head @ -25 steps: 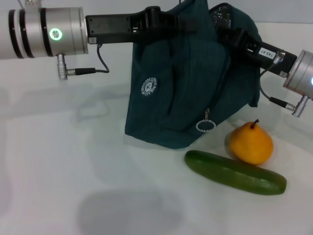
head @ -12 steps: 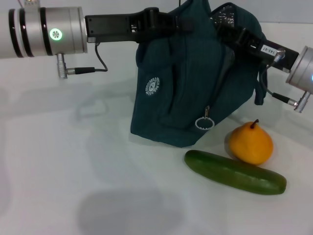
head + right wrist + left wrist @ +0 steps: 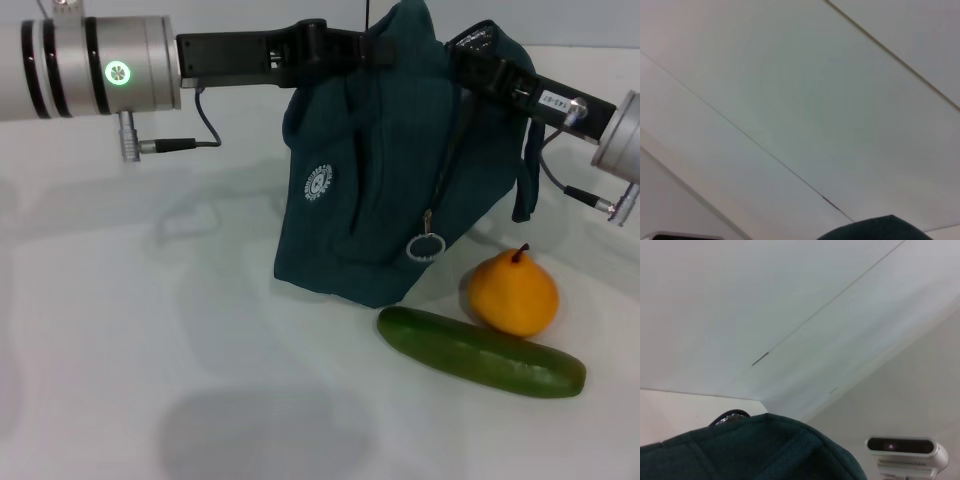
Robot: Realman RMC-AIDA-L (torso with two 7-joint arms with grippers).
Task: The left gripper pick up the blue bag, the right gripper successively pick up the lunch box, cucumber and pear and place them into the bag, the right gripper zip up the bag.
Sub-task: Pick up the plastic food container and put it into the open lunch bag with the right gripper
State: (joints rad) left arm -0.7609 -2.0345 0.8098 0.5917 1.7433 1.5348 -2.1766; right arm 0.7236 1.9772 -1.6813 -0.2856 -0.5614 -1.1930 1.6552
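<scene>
From the head view, the blue bag hangs lifted at its top while its base rests on the white bench; the cucumber and pear lie in front of it toward the right, touching each other, not yet packed. No lunch box is in view — it may be inside the bag already, so the job looks roughly one item in, with zipping left. The left gripper clamps the bag's top edge; the right gripper sits at the bag's mouth, its opening hidden — I cannot tell. The left wrist view shows the bag's top fabric and ceiling. The right wrist view shows a sliver of fabric.
</scene>
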